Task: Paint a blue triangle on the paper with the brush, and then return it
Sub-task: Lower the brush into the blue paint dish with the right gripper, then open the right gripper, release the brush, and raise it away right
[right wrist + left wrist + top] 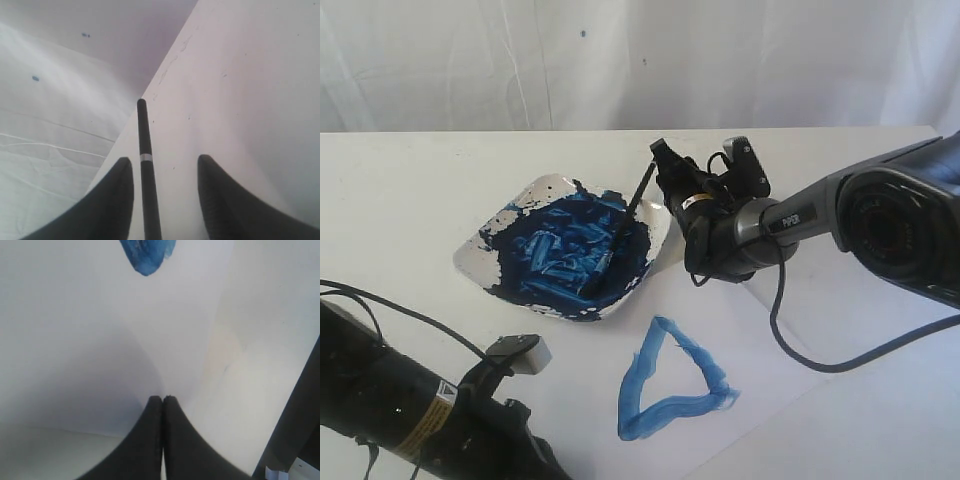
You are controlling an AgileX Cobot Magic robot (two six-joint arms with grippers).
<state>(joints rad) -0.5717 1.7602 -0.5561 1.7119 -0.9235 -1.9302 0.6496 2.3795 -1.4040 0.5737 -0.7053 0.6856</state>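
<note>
Brush tip: the bristle end of the brush (623,218) is being lost in the dark blue paint on the dish (478,252), so it cannot be told apart from the smear.
Brush position: the handle is being propped over the dish's far right rim, slanting up to the right, with its top end being flanked by the right gripper (665,163).
Right gripper: the jaws are being held apart, and a gap is being left on each side of the handle in the wrist view (145,165), so the handle is being touched by neither finger.
Right arm: the right arm (790,220) is being reached in low from the right, the wrist being bent toward the dish.
Blue triangle: the blue triangle (636,392) is being shown closed on the paper (750,340), nearer than the dish and to its right.
Left gripper: the left gripper (163,399) is being shown with fingers pressed together over the paper; in the exterior view it is being cut off at the near edge.
</note>
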